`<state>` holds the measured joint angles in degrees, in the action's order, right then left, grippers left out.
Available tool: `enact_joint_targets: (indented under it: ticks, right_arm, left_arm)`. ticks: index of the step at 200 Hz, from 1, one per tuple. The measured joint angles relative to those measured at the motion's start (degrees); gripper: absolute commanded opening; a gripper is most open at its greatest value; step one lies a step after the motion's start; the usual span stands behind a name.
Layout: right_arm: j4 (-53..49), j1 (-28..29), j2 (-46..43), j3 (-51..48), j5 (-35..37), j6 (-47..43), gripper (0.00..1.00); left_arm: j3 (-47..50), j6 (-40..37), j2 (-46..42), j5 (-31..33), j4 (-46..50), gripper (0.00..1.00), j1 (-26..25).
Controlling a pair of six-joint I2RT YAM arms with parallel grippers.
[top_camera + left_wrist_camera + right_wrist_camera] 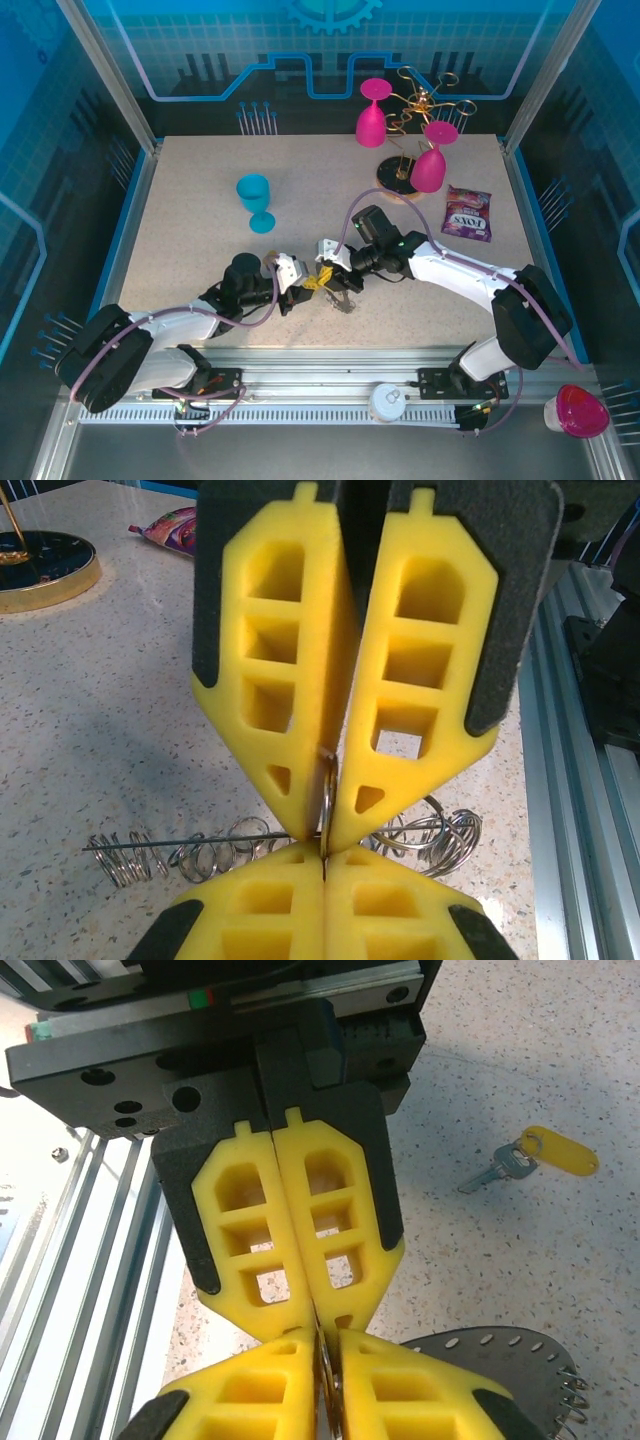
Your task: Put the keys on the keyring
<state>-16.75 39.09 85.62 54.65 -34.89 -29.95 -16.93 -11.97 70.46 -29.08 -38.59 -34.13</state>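
My two grippers meet tip to tip at the table's front middle, the left gripper (300,283) facing the right gripper (335,275). In the left wrist view my left gripper (325,850) is shut on a thin metal wire ring (328,785), which also runs up between the right gripper's yellow fingers (300,680). My right gripper (322,1335) is slightly open around the same thin metal piece. The dark grey keyring (500,1360) hangs in the air at the gripper tips, with wire coils (200,855) along its edge. A key with a yellow head (560,1150) lies loose on the table, apart from both grippers.
A blue goblet (256,200) stands left of centre. At the back right, two pink goblets (372,112) (430,160) hang on a gold wire stand (420,105) with a round base (398,175). A candy packet (468,213) lies right. The aluminium rail (330,385) runs along the front edge.
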Motion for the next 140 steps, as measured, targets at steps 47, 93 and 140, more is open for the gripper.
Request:
enact_joint_targets:
  ticks: [47,93,140]
  right_arm:
    - [-2.16,0.28,-0.20,0.09,1.86,-1.27,0.20]
    - [-3.74,0.28,-0.87,0.09,3.26,-1.68,0.17]
    - [-3.74,0.26,-1.51,0.09,4.02,-1.81,0.00]
  left_arm:
    - [0.00,-0.20,0.00,0.66,0.57,0.00,0.00]
    - [0.00,-0.26,-0.22,0.85,0.52,0.00,0.00]
    - [0.00,-0.44,-0.55,0.79,0.61,0.08,0.00]
